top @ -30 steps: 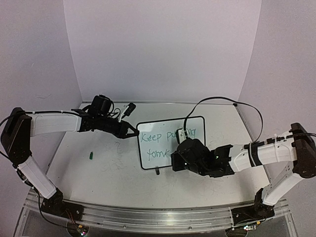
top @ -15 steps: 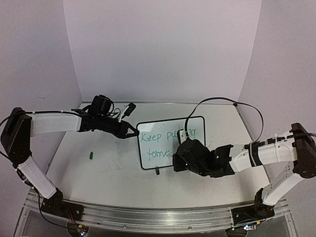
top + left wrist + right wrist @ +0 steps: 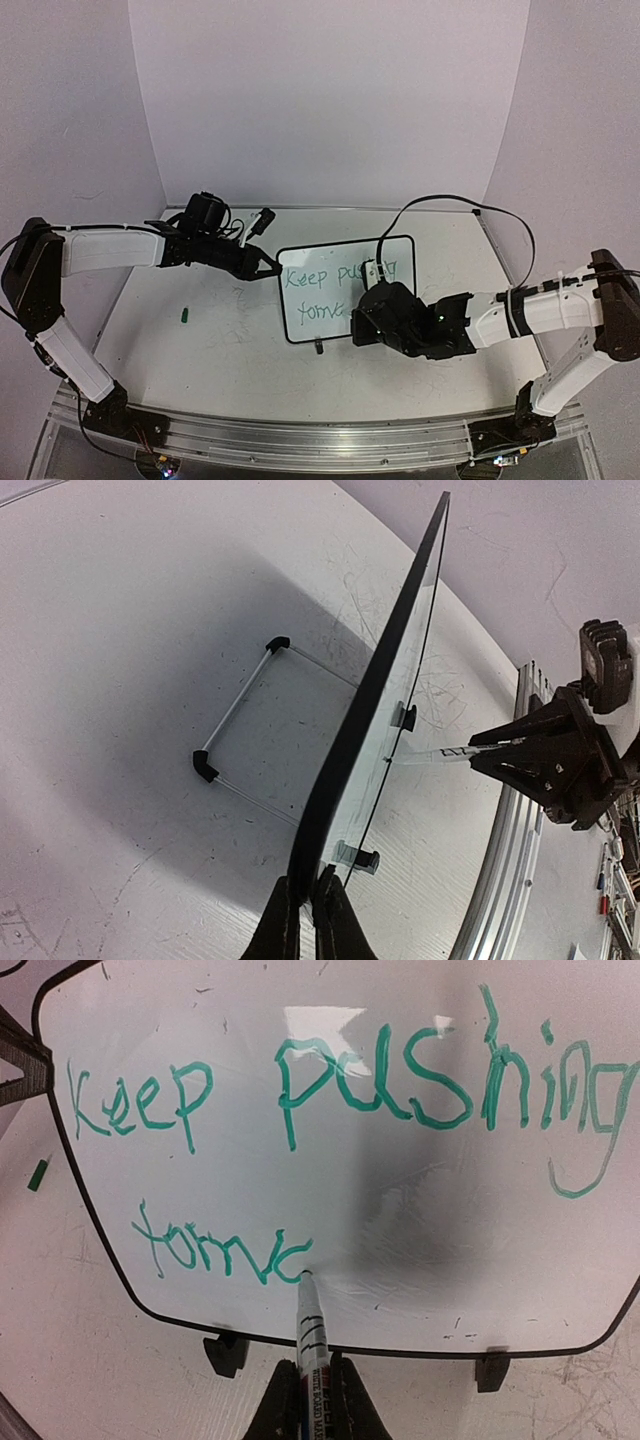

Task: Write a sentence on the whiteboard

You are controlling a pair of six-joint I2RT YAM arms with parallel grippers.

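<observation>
**Mid-write, 2nd line**

L gripper [image 3: 306,888] is clamped on the whiteboard [image 3: 320,258] at its 10 o'clock edge. Board stands tilted, ctr of table [image 3: 230,350]. R gripper [image 3: 312,1385], at board's 5 o'clock, grips marker [image 3: 309,1325]. Its tip touches the sentence [image 3: 288,1090]: "Keep pushing" is complete, "forw…" only partial.

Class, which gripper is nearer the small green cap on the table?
Left. The left gripper clamps the whiteboard's left edge, right of the cap; the right gripper holds a marker farther right.
</observation>
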